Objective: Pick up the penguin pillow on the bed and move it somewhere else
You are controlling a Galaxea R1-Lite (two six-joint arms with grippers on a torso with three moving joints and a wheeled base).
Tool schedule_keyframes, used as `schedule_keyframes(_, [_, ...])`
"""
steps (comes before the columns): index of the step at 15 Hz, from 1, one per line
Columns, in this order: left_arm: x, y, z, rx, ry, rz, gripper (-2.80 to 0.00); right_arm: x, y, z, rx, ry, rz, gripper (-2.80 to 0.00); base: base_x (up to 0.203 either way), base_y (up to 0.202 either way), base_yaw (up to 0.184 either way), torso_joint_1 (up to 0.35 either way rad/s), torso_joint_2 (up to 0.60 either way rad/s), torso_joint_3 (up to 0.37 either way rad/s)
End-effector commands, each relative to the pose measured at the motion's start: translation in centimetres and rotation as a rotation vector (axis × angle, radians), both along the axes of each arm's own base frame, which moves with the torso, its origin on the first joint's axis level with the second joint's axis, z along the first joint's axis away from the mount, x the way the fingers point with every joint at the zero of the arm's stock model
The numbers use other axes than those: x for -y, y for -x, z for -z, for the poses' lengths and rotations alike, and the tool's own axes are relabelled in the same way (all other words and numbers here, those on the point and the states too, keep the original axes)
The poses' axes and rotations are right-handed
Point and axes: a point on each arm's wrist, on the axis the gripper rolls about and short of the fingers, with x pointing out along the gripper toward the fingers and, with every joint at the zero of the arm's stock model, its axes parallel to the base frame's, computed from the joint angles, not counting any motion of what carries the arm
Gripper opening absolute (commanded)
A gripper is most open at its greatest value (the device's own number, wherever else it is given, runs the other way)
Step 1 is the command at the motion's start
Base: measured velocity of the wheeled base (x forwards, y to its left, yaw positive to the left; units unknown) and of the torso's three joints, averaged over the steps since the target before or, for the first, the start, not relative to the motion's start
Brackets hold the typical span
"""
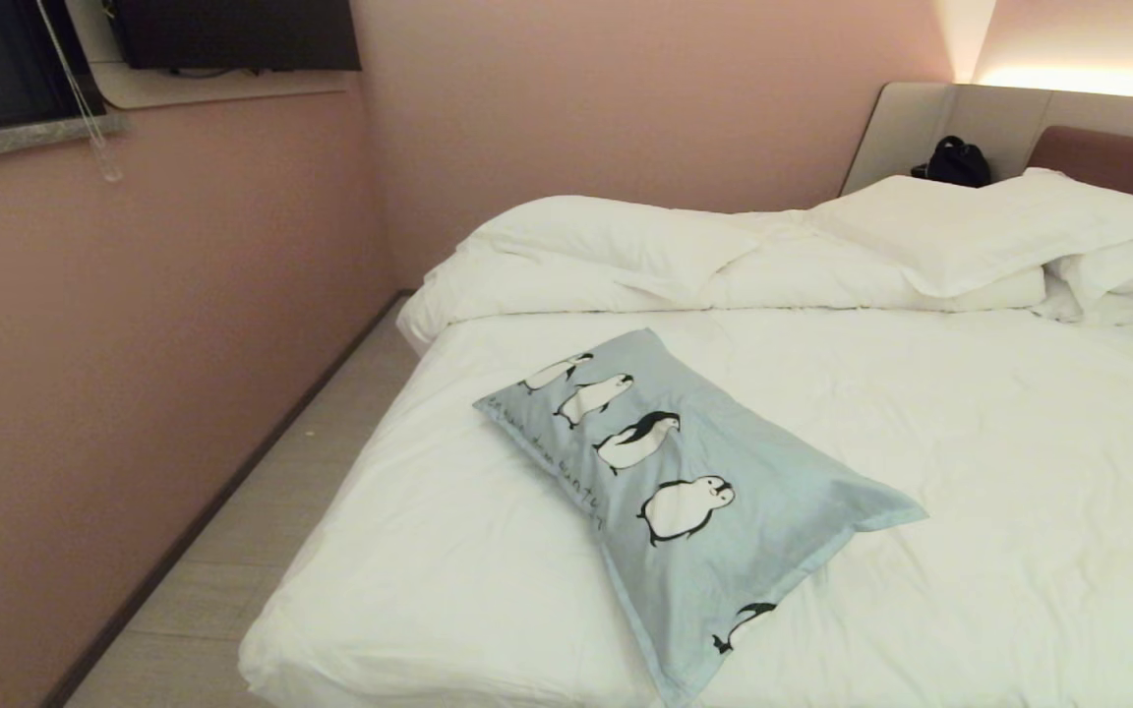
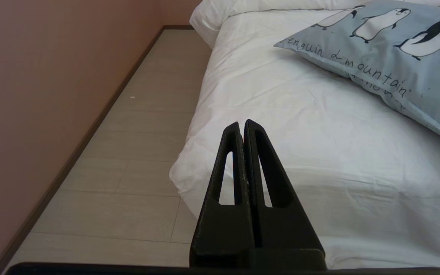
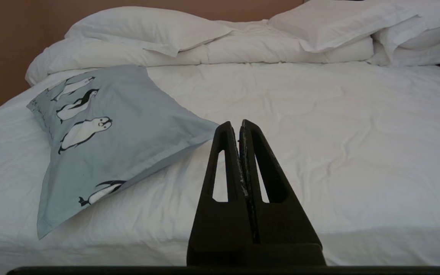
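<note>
The penguin pillow [image 1: 685, 492] lies flat and askew on the near left part of the bed [image 1: 999, 472], light blue-grey with a row of black-and-white penguins. Neither arm shows in the head view. My left gripper [image 2: 242, 123] is shut and empty, held off the bed's near left corner, with the penguin pillow [image 2: 388, 42] ahead of it to one side. My right gripper [image 3: 235, 123] is also shut and empty, in front of the bed's near edge. Its tips are short of the pillow's [image 3: 105, 130] right corner, apart from it.
Plain white pillows [image 1: 999, 226] and a rumpled duvet [image 1: 626, 256] are piled along the far side of the bed. A black bag [image 1: 955, 162] sits on the ledge behind. A strip of floor [image 1: 262, 531] runs between the bed and the pink wall [image 1: 134, 324].
</note>
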Motion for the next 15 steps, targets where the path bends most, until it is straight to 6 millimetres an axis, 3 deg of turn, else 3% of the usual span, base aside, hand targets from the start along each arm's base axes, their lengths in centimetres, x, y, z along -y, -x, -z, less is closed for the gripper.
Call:
schedule_keyframes(1, [0.0, 0.0, 0.0, 0.001, 0.000, -0.001, -2.80, 0.0, -0.4, 0.2, 0.037, 0.002, -0.008, -2.80, 0.000, 0.000, 0.000, 0.000, 0.00, 0.000])
schedule_keyframes(15, [0.0, 0.0, 0.0, 0.001, 0.000, -0.001, -2.80, -0.1, -2.5, 5.6, -0.159, 0.034, -0.054, -2.80, 0.000, 0.000, 0.000, 0.000, 0.00, 0.000])
